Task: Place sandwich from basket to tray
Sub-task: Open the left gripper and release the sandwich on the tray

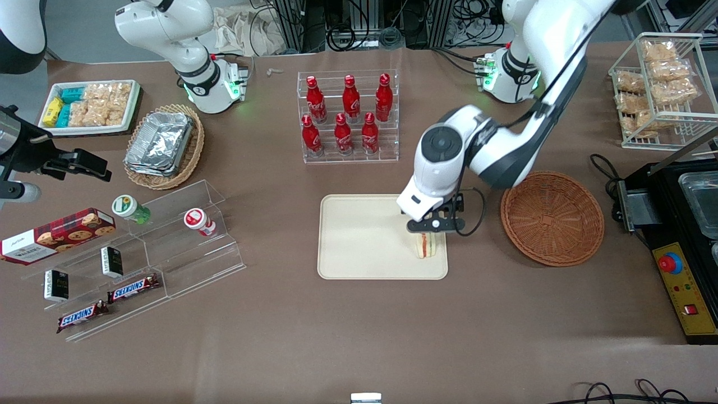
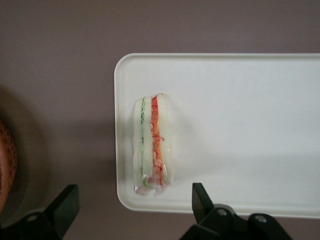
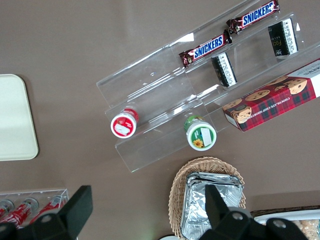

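The brown bench (image 1: 359, 336) carries everything. On it lies the flat cream-beige rectangular plastic tray (image 1: 359, 241) with rounded corners and a low rim. Beside the tray, toward the working arm's end of the bench, sits the round reddish-brown woven wicker basket (image 1: 552, 217), and nothing lies in it. The left arm's gripper (image 1: 435, 226) hangs above the tray's end that is closest to the basket. Its black fingers (image 2: 200, 197) are spread wide apart and hold nothing; in the wrist view they stand on both sides of the sandwich without touching it. The small clear-wrapped sandwich (image 2: 152, 144) of white bread, with green and orange-red filling layers along its cut edge, rests on the tray, near the tray's corner and just under the gripper.
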`<state>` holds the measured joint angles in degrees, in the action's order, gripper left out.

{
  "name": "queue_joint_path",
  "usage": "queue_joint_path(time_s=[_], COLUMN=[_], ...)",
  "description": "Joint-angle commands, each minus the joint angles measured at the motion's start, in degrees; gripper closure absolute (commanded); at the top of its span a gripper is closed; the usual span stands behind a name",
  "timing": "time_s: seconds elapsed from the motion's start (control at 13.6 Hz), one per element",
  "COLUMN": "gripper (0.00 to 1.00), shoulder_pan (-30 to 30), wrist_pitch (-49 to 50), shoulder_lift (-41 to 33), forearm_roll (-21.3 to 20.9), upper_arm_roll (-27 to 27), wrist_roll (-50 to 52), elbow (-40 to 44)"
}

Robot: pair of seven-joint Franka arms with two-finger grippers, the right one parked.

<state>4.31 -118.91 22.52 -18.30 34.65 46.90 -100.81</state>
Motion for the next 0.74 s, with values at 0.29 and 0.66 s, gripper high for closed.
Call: queue_joint_path(time_s=[0.29,0.66], gripper=[0.00,0.00], shoulder_pan=[-0.10,2.28], wrist_pitch=[6.83,16.77], shoulder_lift=[-10.28,-19.97], forearm_roll=[10.89,20.23], upper_arm_roll=[-4.13,-18.71], wrist_roll=[-7.31,-19.99], elbow=[0.79,0.35])
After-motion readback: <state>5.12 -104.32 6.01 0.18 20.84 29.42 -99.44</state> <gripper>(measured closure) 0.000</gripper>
